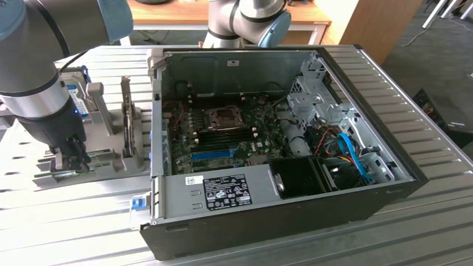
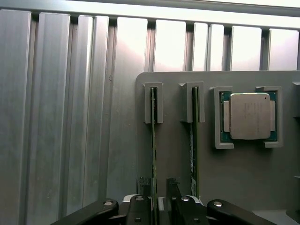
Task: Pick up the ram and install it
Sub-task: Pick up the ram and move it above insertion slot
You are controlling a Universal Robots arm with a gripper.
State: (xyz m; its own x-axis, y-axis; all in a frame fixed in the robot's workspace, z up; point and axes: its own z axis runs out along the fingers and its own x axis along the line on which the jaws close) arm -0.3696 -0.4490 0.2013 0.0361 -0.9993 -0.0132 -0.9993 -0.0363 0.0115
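The ram (image 2: pixel 153 136) is a thin green stick standing on edge in a slot of the grey holder (image 2: pixel 234 178). A second stick (image 2: pixel 193 140) stands in the neighbouring slot. My gripper (image 2: pixel 158 185) is down over the near end of the first stick, open, with one dark finger (image 2: pixel 144 187) against its side and the other a small gap away. In the exterior view my gripper (image 1: pixel 68 162) reaches down to the holder (image 1: pixel 111 163) at the exterior view's left, where the stick's green edge (image 1: pixel 53 175) shows, beside the open computer case (image 1: pixel 355 183).
A square silver processor (image 2: pixel 250 116) sits in a pocket of the holder beside the sticks. Black memory slots (image 1: pixel 221 136) lie on the motherboard inside the case. A blue-labelled hard drive (image 1: pixel 74 94) stands behind the holder. A second robot arm (image 1: pixel 247 22) stands behind the case.
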